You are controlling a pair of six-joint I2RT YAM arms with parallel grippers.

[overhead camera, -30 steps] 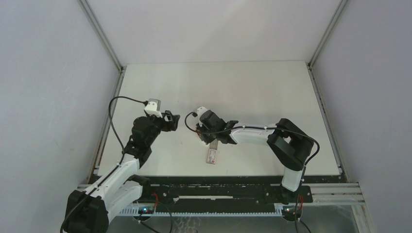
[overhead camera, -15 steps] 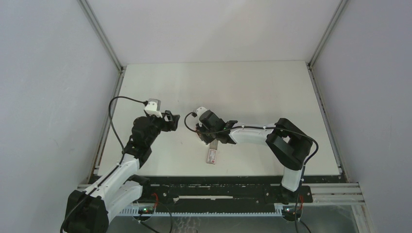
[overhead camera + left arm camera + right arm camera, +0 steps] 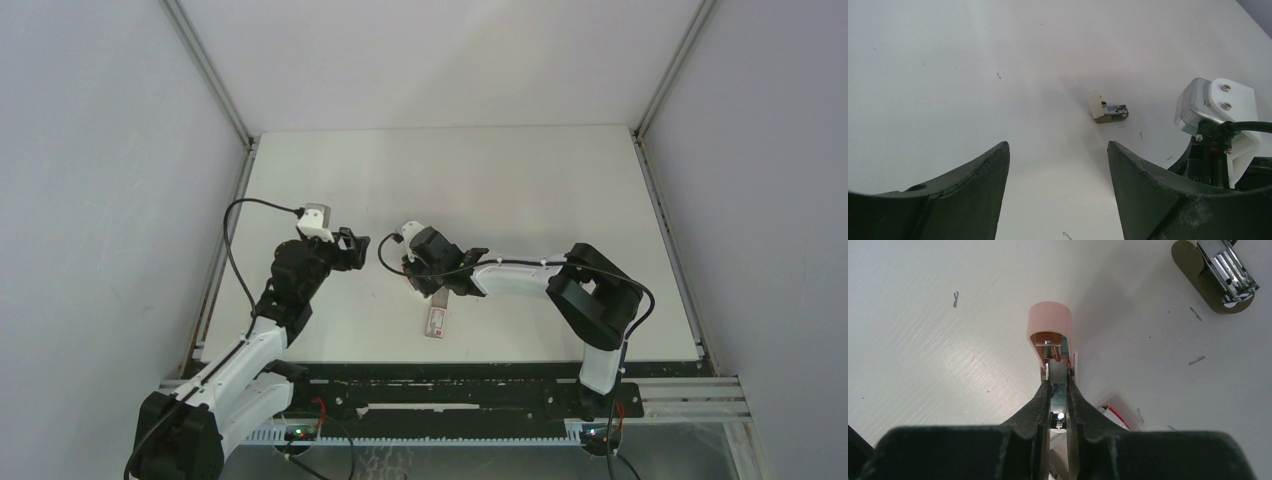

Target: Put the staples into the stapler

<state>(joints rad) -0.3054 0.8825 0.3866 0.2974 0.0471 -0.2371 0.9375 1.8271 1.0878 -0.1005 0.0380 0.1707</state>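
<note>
My right gripper (image 3: 1058, 382) (image 3: 413, 275) is shut on the stapler (image 3: 1049, 317), a tiny piece with a pale rounded cap and a silver metal channel running back between the fingers. It points down at the table. The staples box (image 3: 437, 320), white with red print, lies just behind and under the right fingers; only one corner (image 3: 1118, 415) of it shows in the right wrist view. My left gripper (image 3: 1058, 150) (image 3: 362, 250) hangs open and empty to the left, above bare table.
A separate dark piece with a chrome channel (image 3: 1218, 275) (image 3: 1109, 111) lies on the white table (image 3: 520, 180) beyond the right gripper. Loose bent staples (image 3: 955, 299) are scattered around. Grey walls and metal rails close in the table.
</note>
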